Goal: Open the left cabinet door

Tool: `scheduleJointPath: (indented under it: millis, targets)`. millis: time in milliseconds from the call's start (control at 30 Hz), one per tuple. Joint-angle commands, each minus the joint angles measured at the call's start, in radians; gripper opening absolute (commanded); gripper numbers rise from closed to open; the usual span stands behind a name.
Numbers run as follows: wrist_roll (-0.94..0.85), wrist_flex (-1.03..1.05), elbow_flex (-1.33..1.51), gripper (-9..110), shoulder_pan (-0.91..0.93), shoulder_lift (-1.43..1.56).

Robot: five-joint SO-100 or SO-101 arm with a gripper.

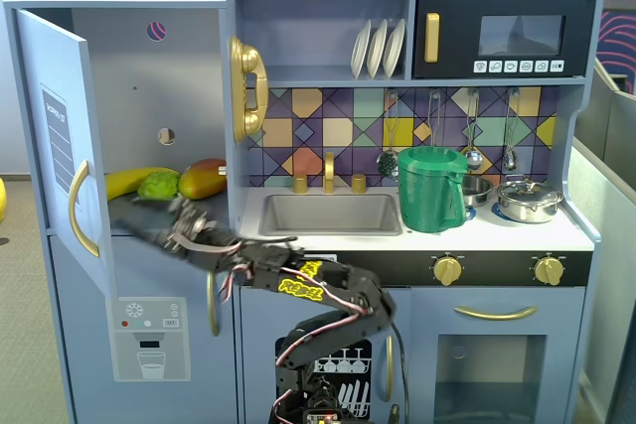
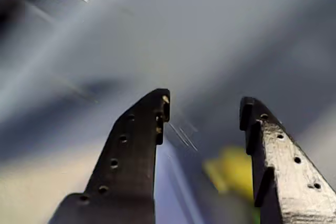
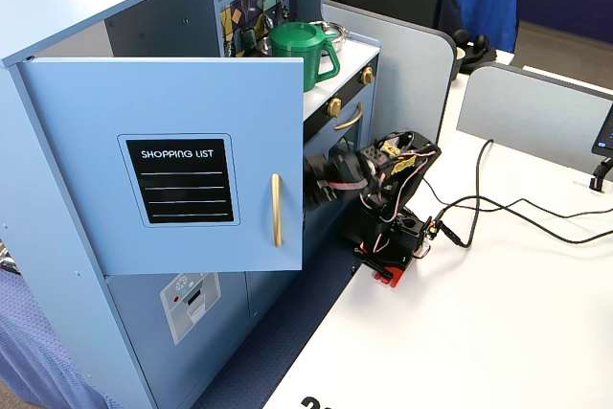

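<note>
The left cabinet door (image 1: 58, 136) is light blue with a gold bar handle (image 1: 79, 211), and it stands swung wide open. In another fixed view its front (image 3: 96, 102) shows the black SHOPPING LIST panel (image 3: 184, 179) and the handle (image 3: 277, 210). My gripper (image 1: 124, 209) reaches left into the open cabinet, just behind the door's handle edge and below the toy fruit (image 1: 159, 184). It is motion-blurred. In the wrist view the gripper (image 2: 205, 103) has its jaws apart with nothing between them. The door hides the fingertips in the side fixed view.
The lower door with a water-dispenser graphic (image 1: 149, 335) is closed under the open cabinet. The sink (image 1: 328, 213), green pitcher (image 1: 429, 189) and pot (image 1: 527, 201) sit on the counter to the right. The arm's base (image 3: 388, 237) and cables (image 3: 498, 208) are on the white desk.
</note>
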Motion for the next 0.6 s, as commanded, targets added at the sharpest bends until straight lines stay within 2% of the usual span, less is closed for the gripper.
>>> scheduleJointPath:
  millis: [0, 133, 267, 400, 567]
  targets:
    - [0.186, 0.288, -0.021, 7, 0.383, 0.149]
    - [0.345, 0.784, -0.038, 7, 0.746, 0.264]
    - [0.457, 1.216, -0.044, 6, 1.014, 0.302]
    - [0.630, 1.557, -0.035, 6, 1.129, 0.310]
    - [0.842, 1.778, 0.009, 6, 1.138, 0.319]
